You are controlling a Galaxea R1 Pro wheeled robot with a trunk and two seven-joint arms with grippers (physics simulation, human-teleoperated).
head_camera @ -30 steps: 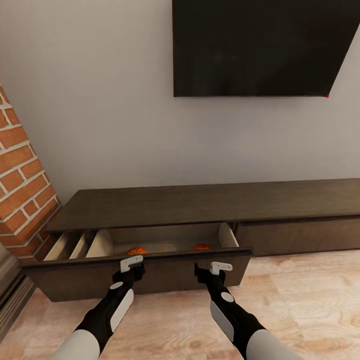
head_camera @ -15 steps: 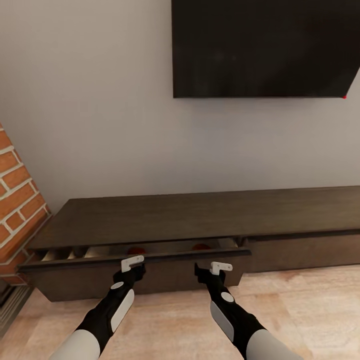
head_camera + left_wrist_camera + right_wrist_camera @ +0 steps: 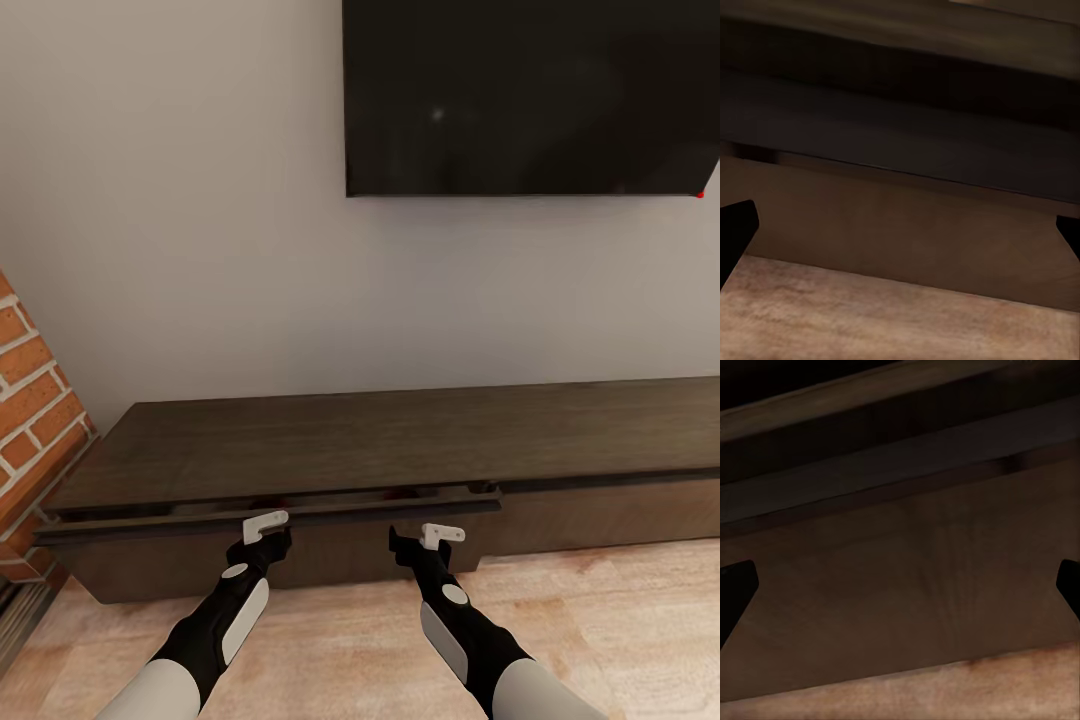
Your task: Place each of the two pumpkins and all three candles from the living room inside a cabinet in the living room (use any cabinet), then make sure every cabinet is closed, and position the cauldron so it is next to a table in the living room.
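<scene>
The long dark-brown cabinet (image 3: 400, 440) runs along the wall. Its left drawer front (image 3: 320, 555) is pushed in almost flush, with a thin dark slit under the top. My left gripper (image 3: 267, 545) and right gripper (image 3: 410, 548) are both right at that drawer front, side by side. In the left wrist view the left gripper (image 3: 900, 240) is open, its dark fingertips (image 3: 735, 232) far apart with the drawer front between them. The right gripper (image 3: 900, 600) is open the same way, facing the brown panel. The pumpkins are hidden inside the drawer. Candles, cauldron and table are out of view.
A black TV screen (image 3: 530, 95) hangs on the grey wall above the cabinet. A brick wall (image 3: 30, 410) stands at the left end. Pale wooden floor (image 3: 620, 620) stretches in front, and the cabinet's right drawer front (image 3: 610, 515) is shut.
The left drawer slid in from wide open to almost shut, hiding the two pumpkins and the tan insides. The camera moved forward with the arms, which stay at the drawer front.
</scene>
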